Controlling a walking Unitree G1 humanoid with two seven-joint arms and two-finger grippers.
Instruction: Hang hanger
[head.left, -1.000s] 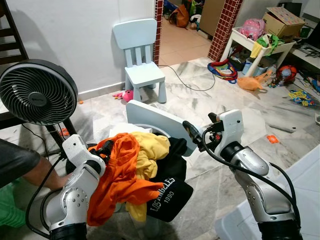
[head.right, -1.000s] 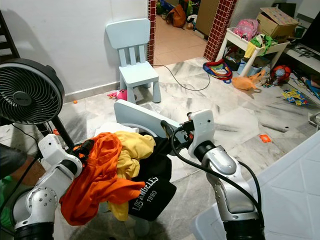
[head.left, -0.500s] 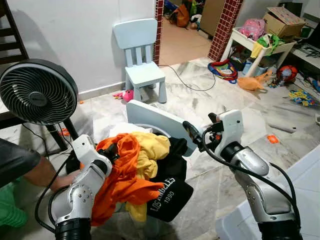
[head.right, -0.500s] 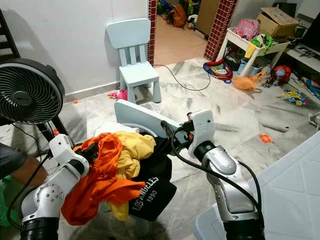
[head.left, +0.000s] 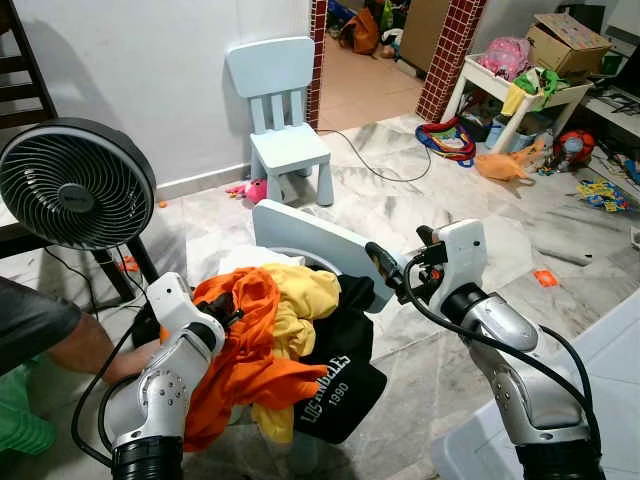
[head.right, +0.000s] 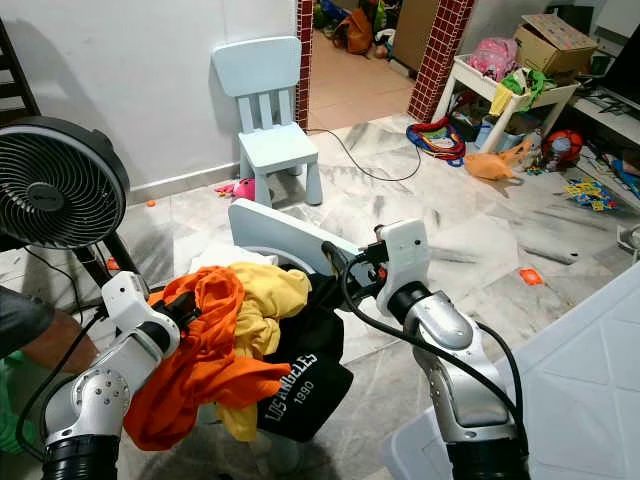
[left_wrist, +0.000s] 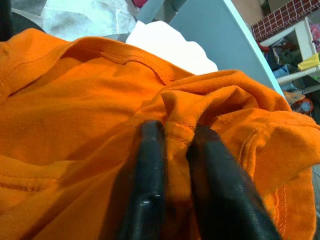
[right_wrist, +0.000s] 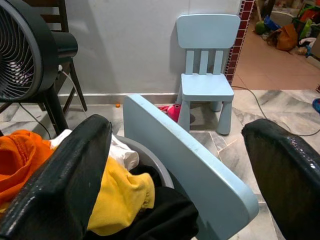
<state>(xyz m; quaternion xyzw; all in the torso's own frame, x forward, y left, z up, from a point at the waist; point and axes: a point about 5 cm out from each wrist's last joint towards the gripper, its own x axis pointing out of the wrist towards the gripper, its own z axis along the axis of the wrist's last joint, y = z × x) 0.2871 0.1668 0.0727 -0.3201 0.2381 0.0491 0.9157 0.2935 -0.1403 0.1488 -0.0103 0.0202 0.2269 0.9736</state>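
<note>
In the left eye view, the left gripper (head.left: 222, 312) is buried in the orange T-shirt (head.left: 245, 345) heaped with a yellow garment (head.left: 300, 295) and a black T-shirt (head.left: 335, 385) on a light-blue chair (head.left: 320, 240). The right gripper (head.left: 385, 270) is held just beside the pile. No hanger can be made out; it is judged hidden under the clothes, nearer the left jaws.

In the left wrist view, the jaws are seen pinched on an orange fold.

In the right wrist view, the jaws are spread wide and empty, the pile lying ahead of them.
</note>
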